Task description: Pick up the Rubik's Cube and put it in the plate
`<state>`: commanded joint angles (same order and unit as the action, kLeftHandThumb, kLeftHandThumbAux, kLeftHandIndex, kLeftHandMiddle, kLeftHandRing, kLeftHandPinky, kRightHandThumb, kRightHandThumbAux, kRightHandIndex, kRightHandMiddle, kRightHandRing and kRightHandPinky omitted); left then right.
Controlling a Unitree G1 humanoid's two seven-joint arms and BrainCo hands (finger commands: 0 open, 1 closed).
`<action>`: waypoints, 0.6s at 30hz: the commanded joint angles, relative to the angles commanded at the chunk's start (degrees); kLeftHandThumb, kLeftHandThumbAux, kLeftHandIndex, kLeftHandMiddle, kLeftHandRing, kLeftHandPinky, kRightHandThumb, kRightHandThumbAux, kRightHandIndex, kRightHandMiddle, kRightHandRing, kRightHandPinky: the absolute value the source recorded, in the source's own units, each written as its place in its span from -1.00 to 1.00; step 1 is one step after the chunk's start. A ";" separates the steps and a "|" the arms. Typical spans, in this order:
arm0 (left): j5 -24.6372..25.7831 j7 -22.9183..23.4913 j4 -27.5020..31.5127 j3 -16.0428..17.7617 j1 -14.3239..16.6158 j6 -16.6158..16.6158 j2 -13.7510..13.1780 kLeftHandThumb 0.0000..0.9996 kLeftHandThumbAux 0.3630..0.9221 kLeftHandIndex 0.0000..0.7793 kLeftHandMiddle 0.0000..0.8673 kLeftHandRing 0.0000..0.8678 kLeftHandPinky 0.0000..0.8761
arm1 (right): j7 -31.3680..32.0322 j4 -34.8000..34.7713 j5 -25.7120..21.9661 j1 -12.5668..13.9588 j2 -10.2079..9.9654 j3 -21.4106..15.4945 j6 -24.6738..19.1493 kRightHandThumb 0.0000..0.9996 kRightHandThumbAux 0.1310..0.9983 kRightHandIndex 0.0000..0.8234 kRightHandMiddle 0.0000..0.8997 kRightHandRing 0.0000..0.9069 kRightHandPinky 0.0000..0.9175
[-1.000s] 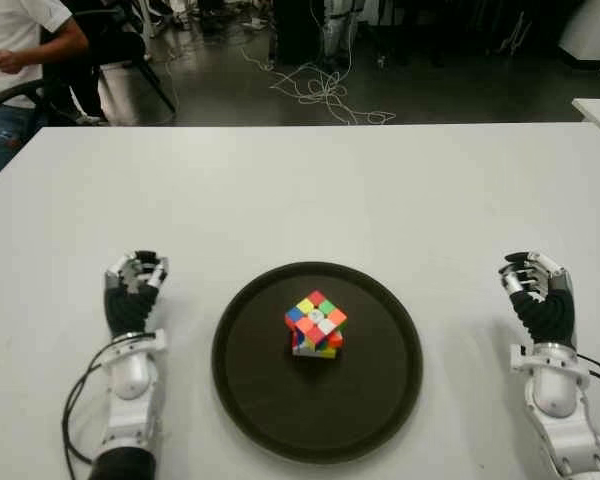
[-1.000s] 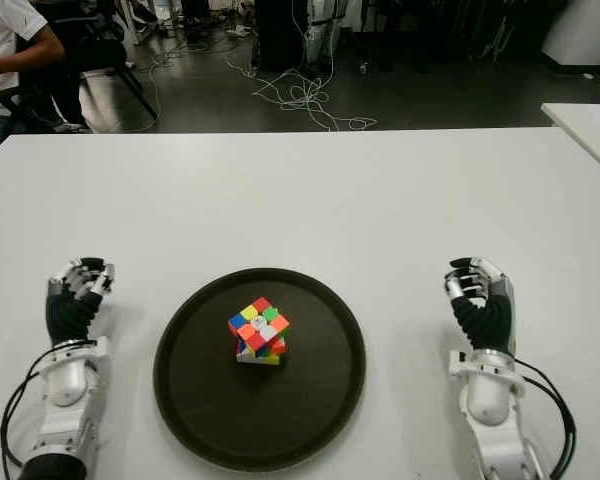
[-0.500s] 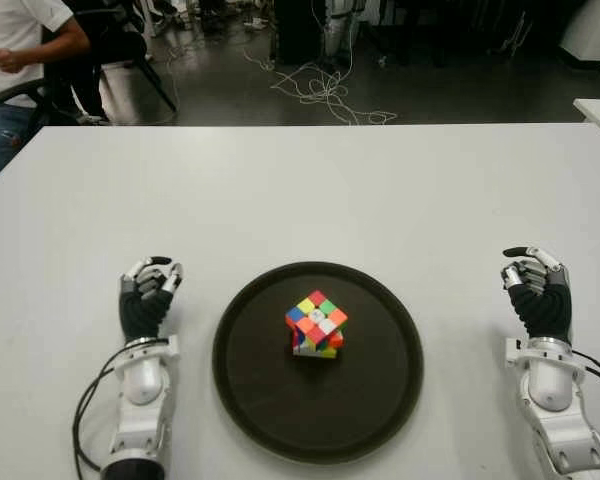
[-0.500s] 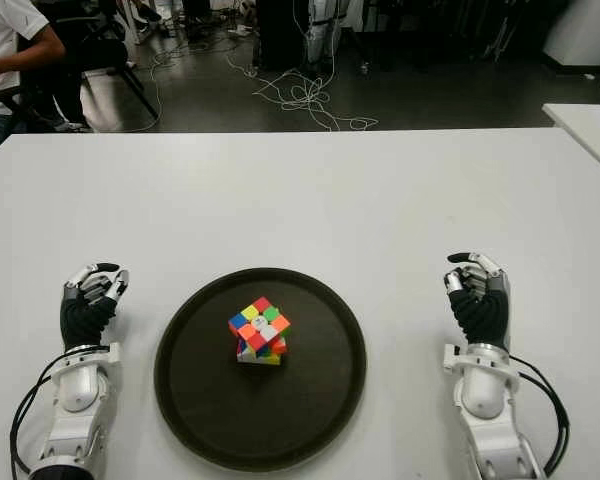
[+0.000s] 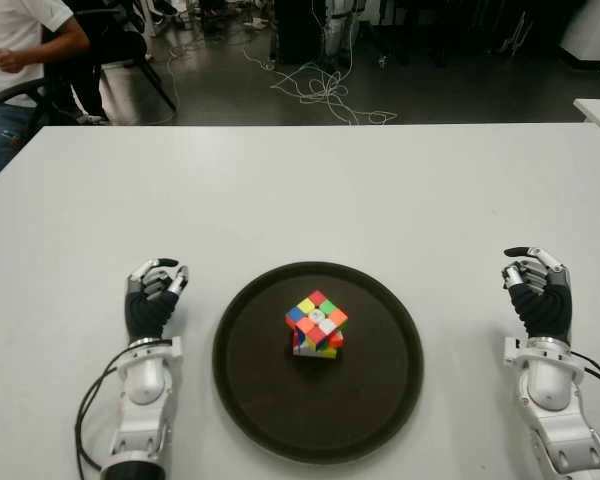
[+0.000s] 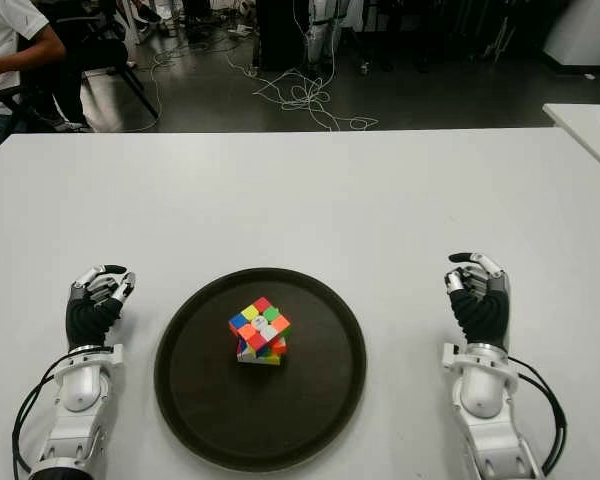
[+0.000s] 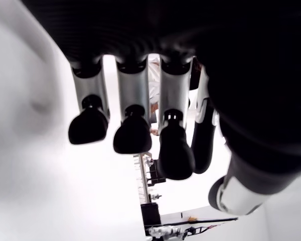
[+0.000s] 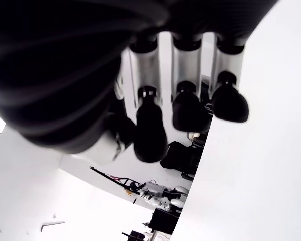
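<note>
Both hands are empty, fingers loosely curled: left hand (image 5: 153, 300) and right hand (image 5: 538, 295) flank the plate (image 5: 380, 400) near the table's (image 5: 300, 190) front edge. Rubik's Cube (image 5: 316, 324) already sits mid-plate, so withdrawing clear of the rim seems best.

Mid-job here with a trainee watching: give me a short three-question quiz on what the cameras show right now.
1. True or false: the Rubik's Cube sits inside the plate.
2. What is the left hand holding? A) the cube B) nothing C) the plate
3. Fill in: the right hand shows to the ____ of the plate.

Key: 1 true; 2 B; 3 right.
</note>
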<state>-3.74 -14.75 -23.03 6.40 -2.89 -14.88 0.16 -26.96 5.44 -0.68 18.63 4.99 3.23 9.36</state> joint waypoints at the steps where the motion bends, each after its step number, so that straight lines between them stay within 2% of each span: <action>1: 0.05 0.02 -0.07 0.02 0.02 -0.04 0.02 0.40 0.25 0.13 0.80 0.84 0.79 | 0.05 0.10 0.00 -0.01 0.09 0.05 0.18 0.38 0.37 0.07 0.73 0.78 0.77; 18: 1.55 1.06 -0.84 0.61 0.32 -1.19 0.43 0.40 0.24 0.13 0.82 0.86 0.82 | -0.18 1.59 -0.36 -0.38 -0.04 0.00 2.00 0.38 0.37 0.06 0.72 0.77 0.75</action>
<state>-2.19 -13.69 -23.86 7.01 -2.57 -16.07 0.59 -27.14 7.02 -1.04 18.25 4.96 3.23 11.36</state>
